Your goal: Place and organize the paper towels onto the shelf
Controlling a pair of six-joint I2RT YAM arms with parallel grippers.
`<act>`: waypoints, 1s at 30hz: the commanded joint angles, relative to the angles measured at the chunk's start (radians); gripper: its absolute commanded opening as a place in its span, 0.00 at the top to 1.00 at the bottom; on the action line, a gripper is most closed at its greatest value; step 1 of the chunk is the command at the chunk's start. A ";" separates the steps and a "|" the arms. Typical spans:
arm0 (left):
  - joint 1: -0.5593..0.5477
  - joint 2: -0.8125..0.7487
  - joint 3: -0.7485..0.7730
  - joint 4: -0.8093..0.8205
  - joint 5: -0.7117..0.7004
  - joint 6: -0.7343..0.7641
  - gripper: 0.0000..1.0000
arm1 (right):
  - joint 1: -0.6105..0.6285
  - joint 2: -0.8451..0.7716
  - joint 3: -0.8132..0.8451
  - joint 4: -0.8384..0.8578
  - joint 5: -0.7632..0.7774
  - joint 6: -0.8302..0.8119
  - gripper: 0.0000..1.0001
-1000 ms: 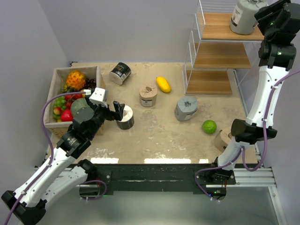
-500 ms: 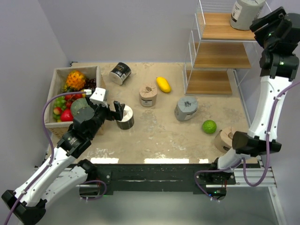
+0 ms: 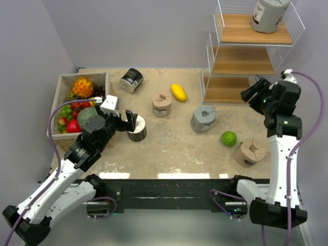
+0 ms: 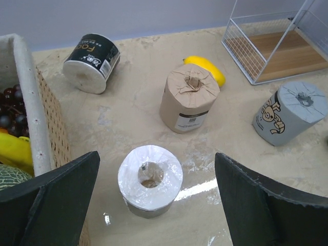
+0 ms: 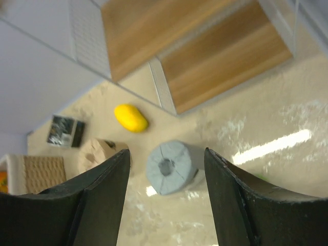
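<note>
I am seeing the left gripper [image 4: 156, 158] standing fully spread, with nothing pinched. Its two fingers [image 4: 56, 200] are flanking the upright black roll [image 4: 150, 178]. This roll is resting on its end on the table [image 4: 128, 118], with its white face and core hole turned up. Bare table is showing between the roll and each finger, so I am reading no contact. Whether the fingertips are sitting level with the roll or above it, I cannot tell from these views.

Just left of this gripper, the fruit box [image 4: 31, 97] is sitting at the table's left edge. Farther out, the far black roll [image 4: 92, 62] is lying on its side. The standing tan roll [image 4: 189, 97] is sitting upright just near of the yellow fruit [image 4: 207, 69]. The table grey roll [image 4: 290, 113] is sitting to the right, near the foot of the shelf [image 3: 241, 60].

The right gripper [image 5: 166, 154] is hovering above the table at the right, in front of the shelf's lower tiers. Its jaws are standing apart with nothing between them. Nearer than this gripper, the near tan roll [image 3: 250, 152] is sitting close to the table's right edge, with the green fruit [image 3: 228, 138] just left of it. The shelved grey roll [image 3: 269, 15] is standing on the top board of the shelf, toward its right side.
</note>
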 commanded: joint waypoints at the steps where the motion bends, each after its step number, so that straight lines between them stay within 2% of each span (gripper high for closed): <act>1: -0.003 0.022 -0.001 0.031 -0.007 0.013 0.00 | 0.073 -0.033 -0.207 0.011 -0.031 -0.044 0.37; 3: -0.005 0.028 -0.002 0.031 -0.011 0.015 0.00 | 0.125 -0.030 -0.252 0.022 0.029 -0.035 0.37; 5: -0.003 0.039 -0.002 0.031 -0.014 0.016 0.00 | 0.241 -0.009 -0.301 0.061 0.052 -0.010 0.37; 7: -0.003 0.050 -0.001 0.031 -0.019 0.021 0.00 | 0.361 0.022 -0.304 0.081 0.100 0.005 0.37; 10: -0.003 0.056 0.001 0.030 -0.028 0.023 0.00 | 0.453 0.112 -0.266 0.094 0.152 -0.008 0.38; 15: -0.005 0.052 -0.004 0.031 -0.034 0.024 0.00 | 0.484 0.261 -0.206 0.082 0.205 -0.062 0.39; 19: -0.005 0.053 -0.004 0.031 -0.028 0.024 0.00 | 0.486 0.297 -0.148 0.065 0.281 -0.088 0.37; 24: -0.005 0.045 -0.001 0.034 -0.023 0.024 0.00 | 0.503 0.332 -0.134 0.121 0.167 -0.094 0.38; 29: -0.004 0.038 -0.002 0.036 -0.025 0.023 0.00 | 0.566 0.432 -0.075 0.088 0.244 -0.107 0.39; 30: -0.005 0.036 -0.002 0.036 -0.025 0.023 0.00 | 0.564 0.439 -0.063 0.079 0.317 -0.123 0.39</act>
